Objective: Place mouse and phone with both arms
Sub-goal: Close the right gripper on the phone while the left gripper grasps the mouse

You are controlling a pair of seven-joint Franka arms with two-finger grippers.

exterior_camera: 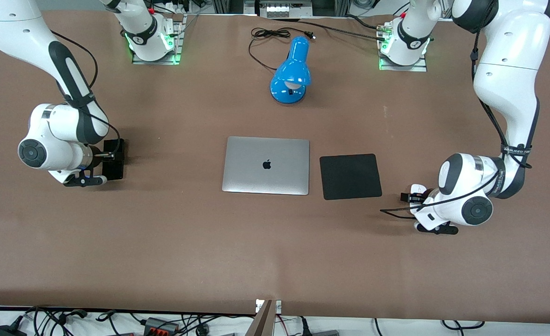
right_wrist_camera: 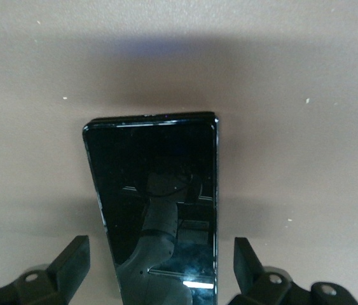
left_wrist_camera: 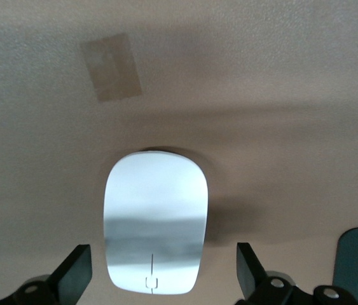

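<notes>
While both arms hang low over the desk [exterior_camera: 275,261], each set of jaws stands released: left gripper [left_wrist_camera: 159,273] straddling the mouse [left_wrist_camera: 155,222], right gripper [right_wrist_camera: 159,270] straddling the phone [right_wrist_camera: 156,210], long axes running between the fingers.

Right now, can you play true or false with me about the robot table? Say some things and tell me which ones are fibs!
1. The left gripper is open with the mouse between its fingers. True.
2. The laptop is open. False: its lid is shut flat.
3. The right gripper is open around the phone. True.
4. The mouse is on the mat. False: it lies on the bare table, beside the mat, toward the left arm's end.
5. The lamp is red. False: it is blue.
6. The lamp is farther from the front camera than the laptop. True.
</notes>
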